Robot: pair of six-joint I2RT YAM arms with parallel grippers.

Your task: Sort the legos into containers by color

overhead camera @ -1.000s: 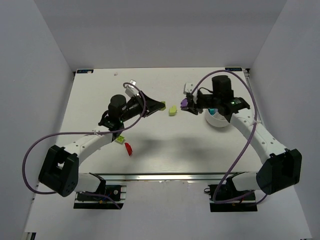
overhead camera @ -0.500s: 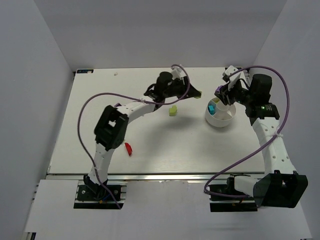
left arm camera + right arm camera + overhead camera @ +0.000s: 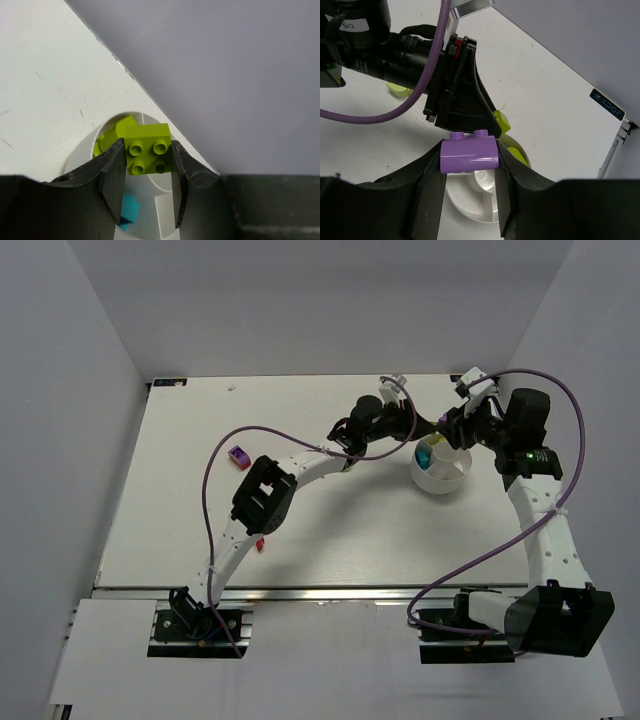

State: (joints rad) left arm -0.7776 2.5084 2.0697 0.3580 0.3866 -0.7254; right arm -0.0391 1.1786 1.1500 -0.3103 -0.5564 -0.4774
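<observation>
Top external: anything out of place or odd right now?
Nothing is spilled or damaged. One oddity: both arms crowd the white bowl at once and close together, the left gripper holding a lime brick and the right gripper a purple brick. A stray brick sits alone at far left.
</observation>
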